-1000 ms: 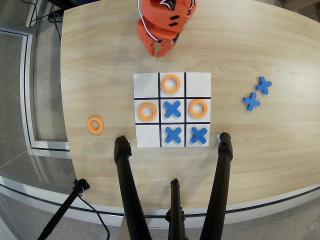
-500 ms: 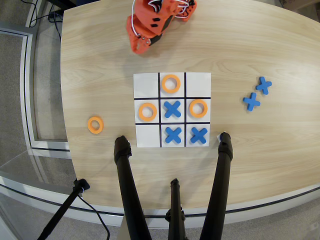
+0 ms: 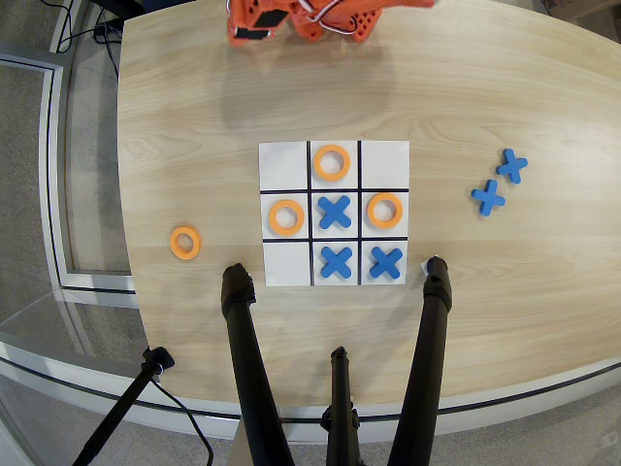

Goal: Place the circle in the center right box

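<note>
The white three-by-three board [image 3: 283,165] lies mid-table in the overhead view. Orange rings lie in its top centre cell [image 3: 332,149], its middle-left cell [image 3: 286,203] and its middle-right cell [image 3: 402,233], that last ring [image 3: 385,196] lying flat inside the black lines. Another orange ring [image 3: 184,229] lies off the board on the wood to the left. Blue crosses fill the centre [image 3: 335,212], bottom centre [image 3: 337,261] and bottom right [image 3: 386,262] cells. The orange arm [image 3: 291,19] is folded at the table's far edge, far from the board; its fingers cannot be made out.
Two spare blue crosses [image 3: 512,166] [image 3: 488,197] lie on the wood right of the board. Black tripod legs [image 3: 243,369] [image 3: 427,349] stand at the table's near edge, just below the board. The table edge curves at left and bottom.
</note>
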